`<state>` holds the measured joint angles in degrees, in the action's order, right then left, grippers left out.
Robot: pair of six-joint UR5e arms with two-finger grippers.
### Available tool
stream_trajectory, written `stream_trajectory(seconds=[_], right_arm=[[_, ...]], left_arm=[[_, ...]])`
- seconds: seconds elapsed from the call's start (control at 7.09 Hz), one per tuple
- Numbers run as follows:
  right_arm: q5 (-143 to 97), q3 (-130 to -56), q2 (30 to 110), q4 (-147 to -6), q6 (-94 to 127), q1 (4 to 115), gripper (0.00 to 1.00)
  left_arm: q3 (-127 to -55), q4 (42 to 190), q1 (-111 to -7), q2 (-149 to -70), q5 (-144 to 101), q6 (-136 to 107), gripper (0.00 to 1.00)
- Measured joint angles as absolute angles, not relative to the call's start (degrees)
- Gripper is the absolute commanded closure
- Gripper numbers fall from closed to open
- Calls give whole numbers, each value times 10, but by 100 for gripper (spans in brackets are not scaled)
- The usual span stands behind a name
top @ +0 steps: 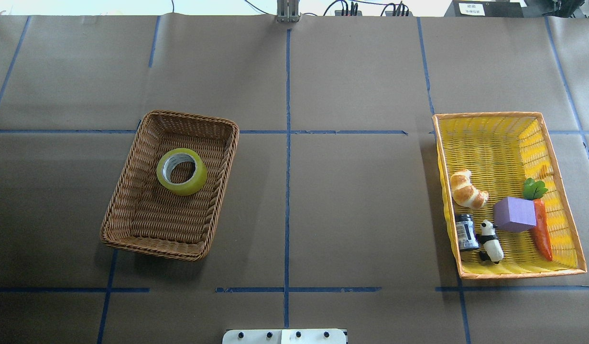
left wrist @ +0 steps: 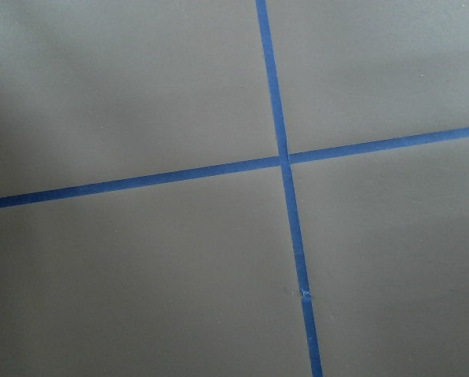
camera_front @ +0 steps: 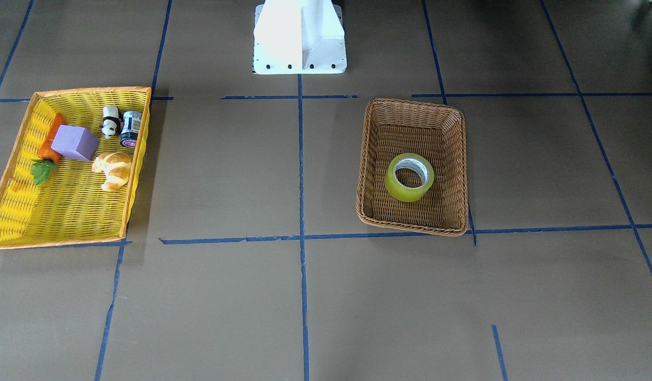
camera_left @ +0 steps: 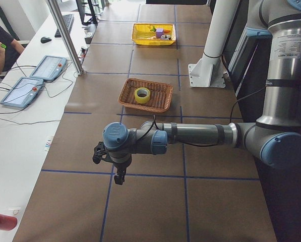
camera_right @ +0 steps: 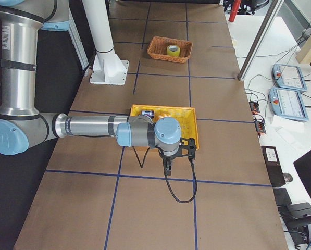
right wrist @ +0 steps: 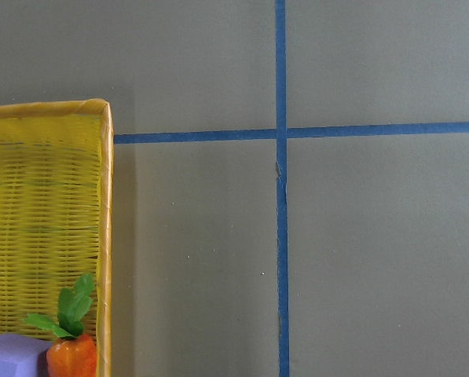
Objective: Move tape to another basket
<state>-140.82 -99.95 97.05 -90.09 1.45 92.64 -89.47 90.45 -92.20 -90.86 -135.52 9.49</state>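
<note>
The left arm (camera_left: 190, 135) and right arm (camera_right: 87, 126) each reach level across mid-frame, wrists turned down. The left gripper (camera_left: 119, 179) and right gripper (camera_right: 168, 167), small and dark, seem to point downward; whether they are spread or pressed together cannot be told. The tape (top: 195, 180) lies flat in the brown basket (top: 116, 212), centre-left in the overhead view.

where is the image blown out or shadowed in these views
Front-facing view: the white robot base is blown out. Overhead view: the strip along the top edge is overexposed, and the yellow basket casts a soft shadow toward the view's left. Left wrist view: the top-left corner is dimmed.
</note>
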Motion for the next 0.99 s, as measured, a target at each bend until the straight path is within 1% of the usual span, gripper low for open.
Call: stream_trajectory(seconds=[0.99], right_arm=[[-1391,-995,974,-901,10,926,0]], left_arm=[[-894,905,-922,-908,-1355,96,0]])
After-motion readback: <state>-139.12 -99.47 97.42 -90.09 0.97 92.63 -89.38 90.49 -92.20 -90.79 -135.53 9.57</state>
